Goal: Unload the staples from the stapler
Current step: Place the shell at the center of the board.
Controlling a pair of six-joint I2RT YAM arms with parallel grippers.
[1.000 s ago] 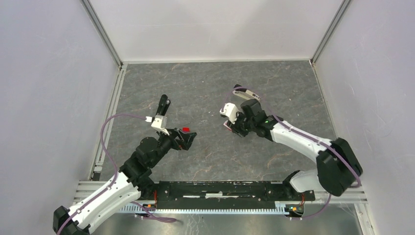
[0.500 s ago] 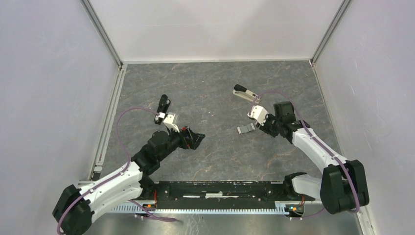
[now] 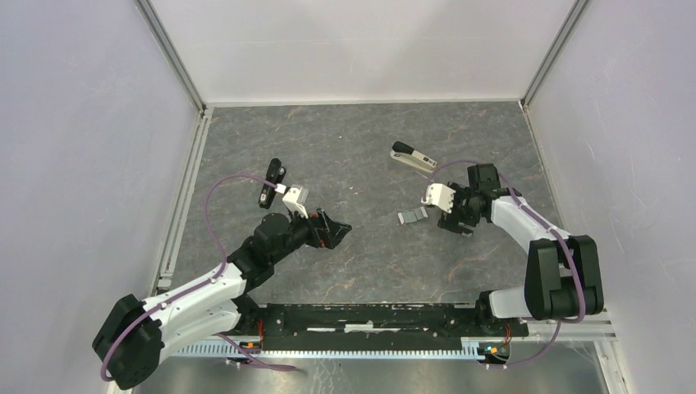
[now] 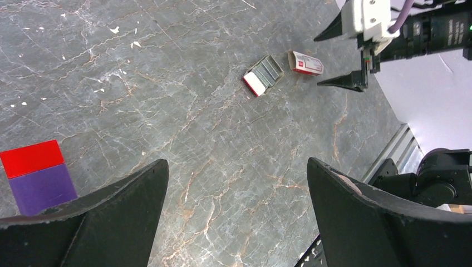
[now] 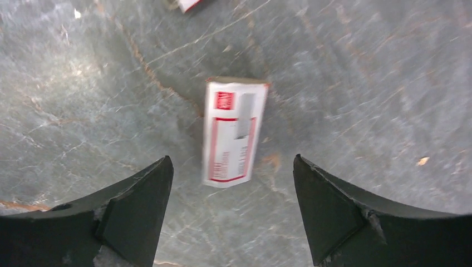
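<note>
The stapler [image 3: 413, 158], black-topped with a silver base, lies shut at the back right of the table, and its magazine is hidden. A small tray of grey staples [image 3: 413, 217] [image 4: 266, 73] rests on the table in front of it. A white and red box sleeve [image 5: 234, 133] [image 4: 305, 63] lies flat beside the tray. My right gripper [image 3: 454, 223] [image 5: 232, 161] hangs open just above the sleeve, with nothing between its fingers. My left gripper [image 3: 335, 234] [image 4: 237, 162] is wide open over bare table, left of the tray.
A slim black bar with pale marks [image 3: 271, 180] lies at the left, behind my left arm. A red and purple patch [image 4: 36, 175] shows beside my left finger. White walls with metal rails close in the table's three far sides.
My right gripper has opened and let go of the box sleeve, which now lies on the table. The right arm drew back to the right. My left arm reached further toward the centre.
</note>
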